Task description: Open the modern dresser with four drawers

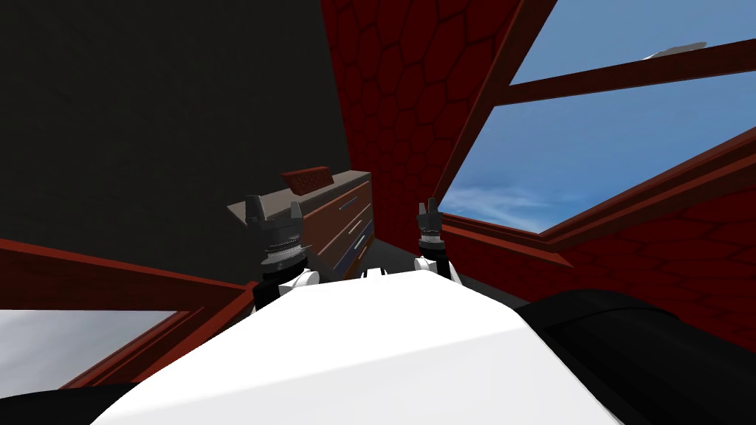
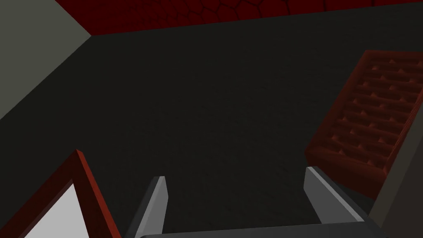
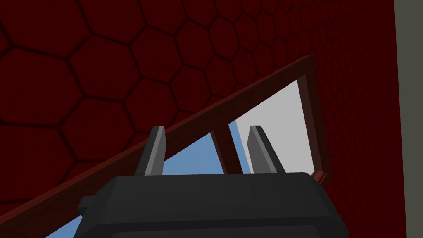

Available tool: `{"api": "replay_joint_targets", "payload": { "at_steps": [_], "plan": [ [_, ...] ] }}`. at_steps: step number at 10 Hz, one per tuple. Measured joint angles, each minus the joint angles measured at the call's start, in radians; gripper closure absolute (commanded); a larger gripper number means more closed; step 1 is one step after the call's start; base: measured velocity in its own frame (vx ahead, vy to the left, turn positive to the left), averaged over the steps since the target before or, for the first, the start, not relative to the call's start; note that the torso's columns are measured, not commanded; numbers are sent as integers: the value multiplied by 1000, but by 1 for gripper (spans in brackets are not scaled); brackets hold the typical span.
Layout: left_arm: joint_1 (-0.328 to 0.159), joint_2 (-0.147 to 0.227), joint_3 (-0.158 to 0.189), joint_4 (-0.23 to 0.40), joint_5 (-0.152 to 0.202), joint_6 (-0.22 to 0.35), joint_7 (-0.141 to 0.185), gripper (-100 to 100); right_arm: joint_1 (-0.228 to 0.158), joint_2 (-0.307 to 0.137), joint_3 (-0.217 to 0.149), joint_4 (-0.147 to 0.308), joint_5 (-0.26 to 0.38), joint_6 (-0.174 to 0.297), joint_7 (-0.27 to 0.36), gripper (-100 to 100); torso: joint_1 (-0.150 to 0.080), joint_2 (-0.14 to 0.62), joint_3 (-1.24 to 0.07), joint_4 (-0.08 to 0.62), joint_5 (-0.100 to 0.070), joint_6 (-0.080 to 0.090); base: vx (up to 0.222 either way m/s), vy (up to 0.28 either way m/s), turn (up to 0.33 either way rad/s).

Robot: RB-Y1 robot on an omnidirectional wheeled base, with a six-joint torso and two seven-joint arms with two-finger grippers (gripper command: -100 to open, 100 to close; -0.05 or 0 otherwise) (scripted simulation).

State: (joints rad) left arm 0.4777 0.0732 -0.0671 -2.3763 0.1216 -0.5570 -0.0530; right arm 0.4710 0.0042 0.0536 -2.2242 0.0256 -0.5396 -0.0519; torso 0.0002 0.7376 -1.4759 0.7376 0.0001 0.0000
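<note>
head view has the dresser (image 1: 341, 212) just ahead, standing along the dark wall (image 1: 162, 125) close to the corner where that wall meets the red honeycomb wall (image 1: 402, 88). its top is grey and its drawer fronts are brown, except a dark blue one low down, with pale bar handles (image 1: 359, 223); the fronts look flush with one another. a dark red ridged block (image 1: 306, 178) lies on the top near the wall.

the left hand (image 1: 275, 212) is raised in front of the dresser's near end, its two fingers spread with nothing between them. whether it touches the dresser cannot be told from here. the right hand (image 1: 429, 204) is up on the other side, clear of the drawer fronts.

left wrist view looks past the left hand (image 2: 235, 173) at the dark wall and brings the ridged block (image 2: 367, 124) in close, showing rows of small raised bumps. the block sits beyond one fingertip (image 2: 314, 173), with a strip of the grey top (image 2: 398, 198) beside it. the drawer fronts are out of this view.

right wrist view gives the right hand (image 3: 205, 127) more plainly than the head view does: fingers apart, holding nothing.
</note>
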Motion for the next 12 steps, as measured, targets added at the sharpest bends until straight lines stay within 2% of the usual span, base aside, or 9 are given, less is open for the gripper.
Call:
{"api": "replay_joint_targets", "payload": {
  "at_steps": [3,6,9,12],
  "plan": [
    [-14,62,-4,38,-4,39,3,-100,0,0,0,0,0,0,0,0,0,0,0,0,0,0,8,5,-36],
    [-46,81,-21,100,-17,98,0,-100,0,0,0,0,0,0,0,0,0,0,0,0,0,0,10,6,-33],
    [-55,81,-25,137,-21,148,6,-100,0,0,0,0,0,0,0,0,0,1,0,0,0,0,7,7,-32],
    [-83,64,-32,183,-28,201,7,-100,0,0,0,0,0,0,0,0,0,0,0,0,0,0,7,5,-35]
  ]
}}
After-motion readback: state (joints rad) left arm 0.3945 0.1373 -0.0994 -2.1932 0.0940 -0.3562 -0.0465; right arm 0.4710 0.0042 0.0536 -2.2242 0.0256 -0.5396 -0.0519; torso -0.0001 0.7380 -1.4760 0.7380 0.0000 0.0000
